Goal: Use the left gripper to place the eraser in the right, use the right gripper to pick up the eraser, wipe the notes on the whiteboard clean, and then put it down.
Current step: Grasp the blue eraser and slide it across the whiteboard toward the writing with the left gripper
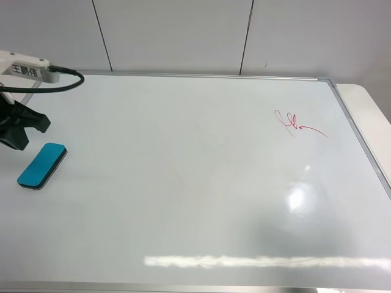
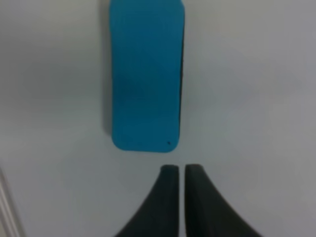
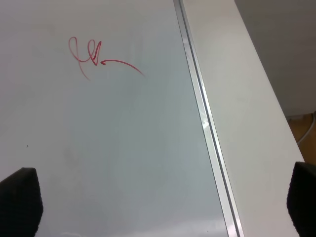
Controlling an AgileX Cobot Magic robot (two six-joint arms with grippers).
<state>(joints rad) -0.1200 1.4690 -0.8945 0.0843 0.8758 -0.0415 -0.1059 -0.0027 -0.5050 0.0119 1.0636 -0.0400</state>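
At the frame's left edge: teal-blue rounded-rectangle eraser [image 1: 41, 165] flat on glossy white silver-framed whiteboard [image 1: 183, 201], just beside black left gripper [image 1: 18, 127], jaws together, empty, tips short of it. Red scribbled notes [image 1: 297, 125] upper right. Black right gripper [image 3: 160, 197]: jaws wide apart, empty.

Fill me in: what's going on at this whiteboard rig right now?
A two-arm robot is working over a whiteboard. The left gripper is shut on nothing, its tips just short of one end of the teal eraser, which lies flat near the board's left edge. The right gripper is open and empty over the right side, near the red notes. The eraser is not picked up yet and the notes are unwiped.
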